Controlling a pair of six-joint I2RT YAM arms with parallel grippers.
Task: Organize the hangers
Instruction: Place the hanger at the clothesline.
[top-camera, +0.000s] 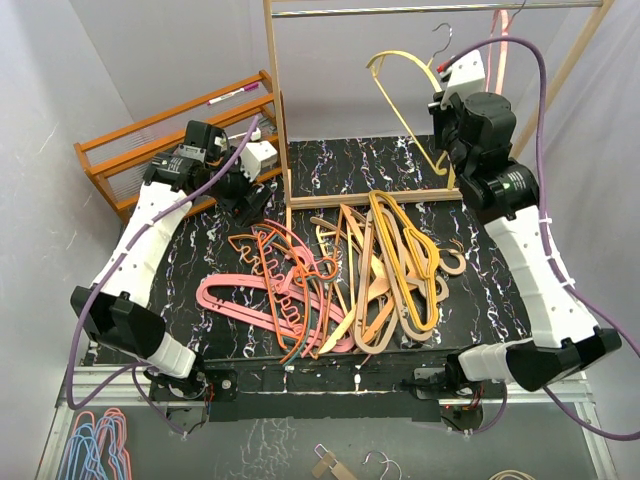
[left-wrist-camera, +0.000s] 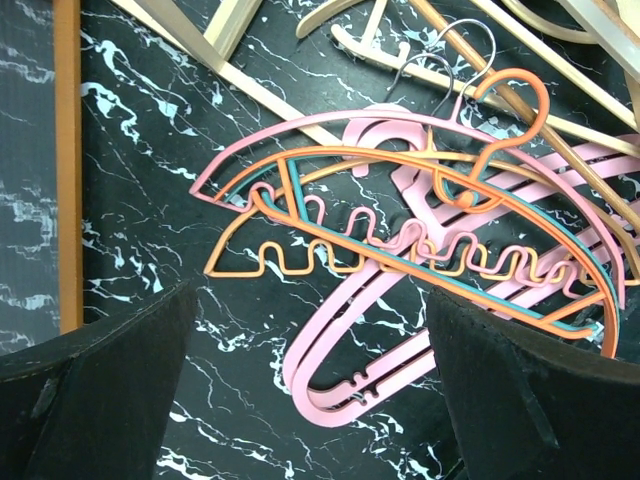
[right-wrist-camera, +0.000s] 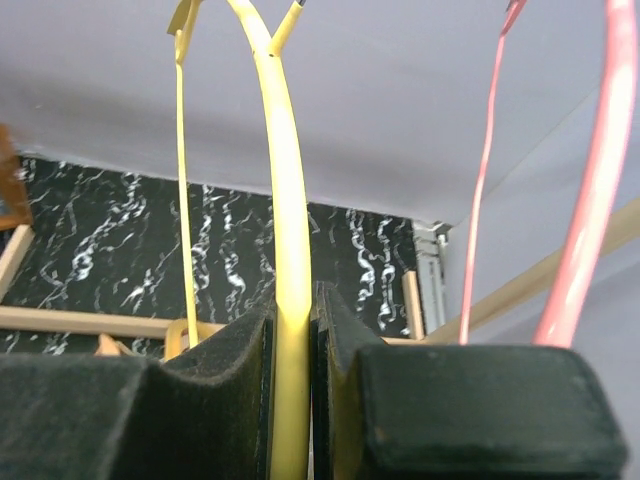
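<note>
A loose pile of hangers in pink, orange, teal, yellow and tan lies across the middle of the black marbled table. My right gripper is raised at the back right and shut on a yellow hanger, which hangs in the air inside the wooden frame. In the right wrist view the yellow bar runs straight between the pads of that gripper. My left gripper hovers open over the pile's left side. Below it lie a pink hanger and a wavy orange and teal hanger.
A tall pale wooden frame with a metal rail stands at the back; a pink hanger hangs at its right. An orange-brown slatted rack holding a pen sits back left. More hangers lie below the table's front edge.
</note>
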